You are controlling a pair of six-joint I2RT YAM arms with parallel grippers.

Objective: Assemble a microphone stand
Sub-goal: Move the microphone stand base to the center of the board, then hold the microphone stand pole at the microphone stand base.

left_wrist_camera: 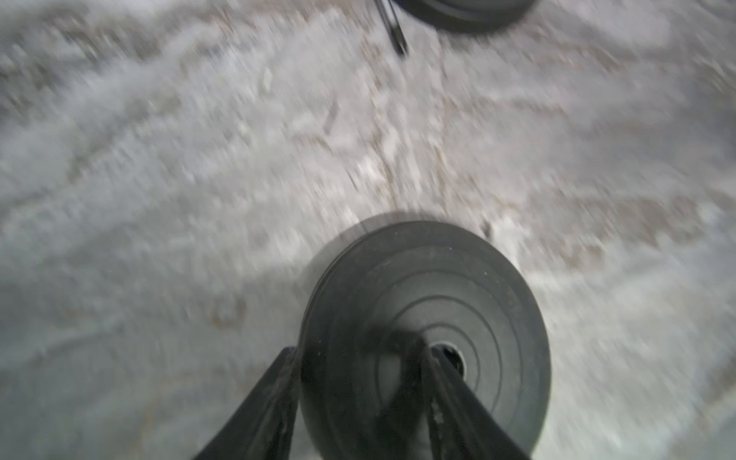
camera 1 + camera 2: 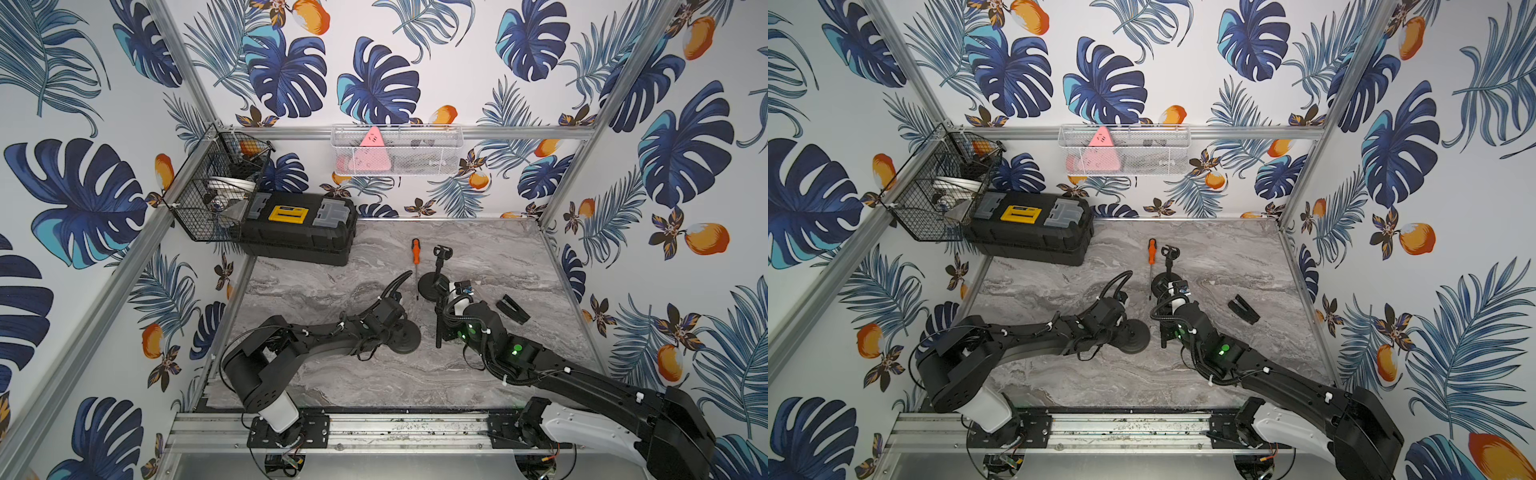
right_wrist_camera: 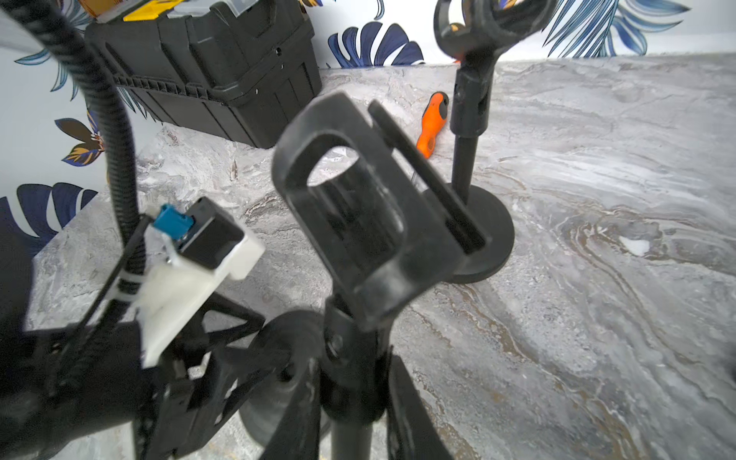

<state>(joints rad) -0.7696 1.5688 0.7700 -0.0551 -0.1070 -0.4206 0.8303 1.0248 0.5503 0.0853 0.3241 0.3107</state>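
Black round base (image 1: 430, 302), seen against the marble desk (image 1: 159, 199), under the open left claw (image 1: 360, 352): one finger (image 1: 275, 402) at the rim, its mate across the face beside the centre hole; view blurred, contact of rim with desk not discernible. Black pole (image 3: 350, 414), upright, clamped in the right claw (image 3: 352, 370), jaws narrow around it; microphone clip (image 3: 370, 211) on top of this pole, just above the claw. Left claw and the base sit just beside the right claw, the base near the pole's lower end but apart from it in both top views. Just beyond the right claw: assembled stand (image 3: 468, 119), base flat on the desk, pole upright, clip on top. Orange-handled screwdriver (image 3: 432, 119), flat on the desk just beside that stand. Loose clip (image 2: 513, 309), black, on the desk at the right claw's outer side. Well beyond the left claw: black toolbox (image 2: 299, 228) at the back wall, dark wire basket (image 2: 208, 195) over its end. Farthest: white mesh basket (image 2: 397, 151) on the wall rail.
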